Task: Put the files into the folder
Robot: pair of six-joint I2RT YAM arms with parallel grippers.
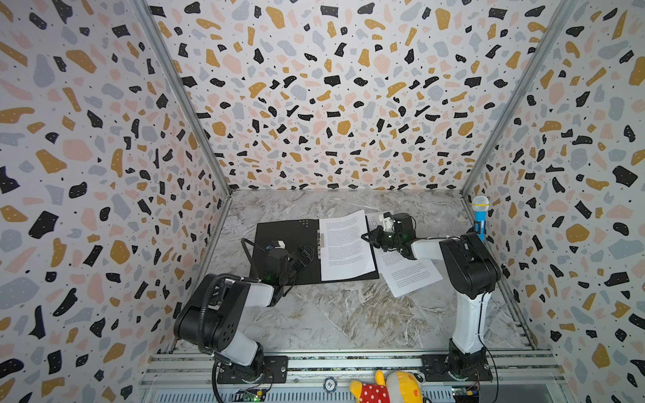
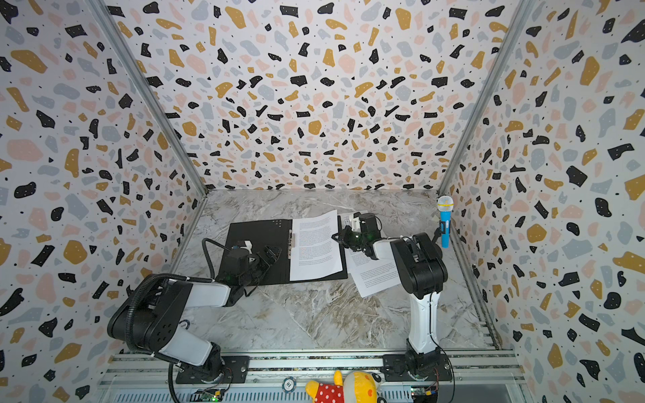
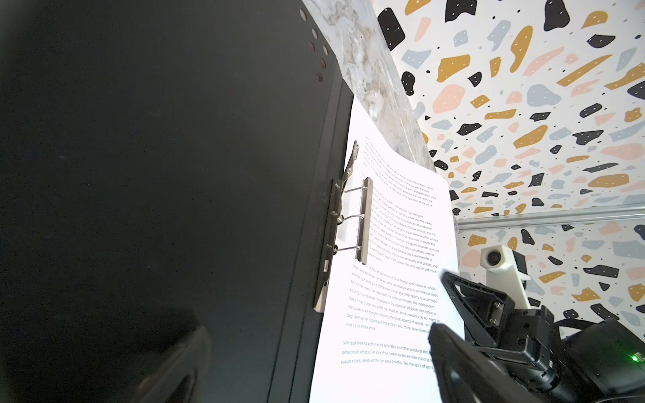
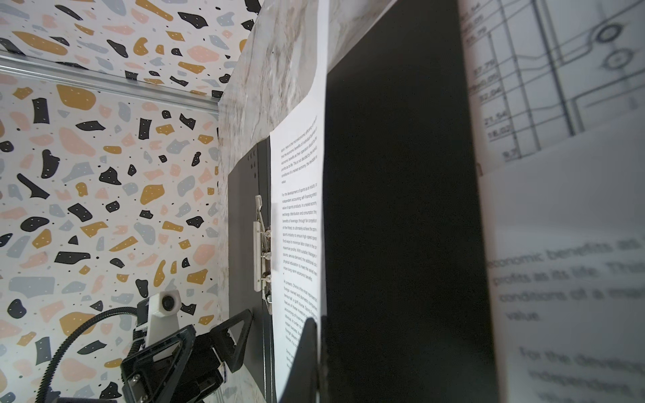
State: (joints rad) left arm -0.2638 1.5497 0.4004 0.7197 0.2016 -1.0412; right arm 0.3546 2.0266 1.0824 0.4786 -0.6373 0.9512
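Printed sheet (image 4: 299, 226) on open black folder (image 4: 241, 216)

Bright, even light; the right wrist view blurs up close.

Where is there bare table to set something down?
Free: table in front of the folder, between left arm and right arm; also the strip behind it. Crowded: right of the folder, loose sheets under the right arm.

Near table (image 1: 349, 314) half free — 2 loose sheets (image 1: 408, 275) crowd folder (image 1: 279, 232) right edge.
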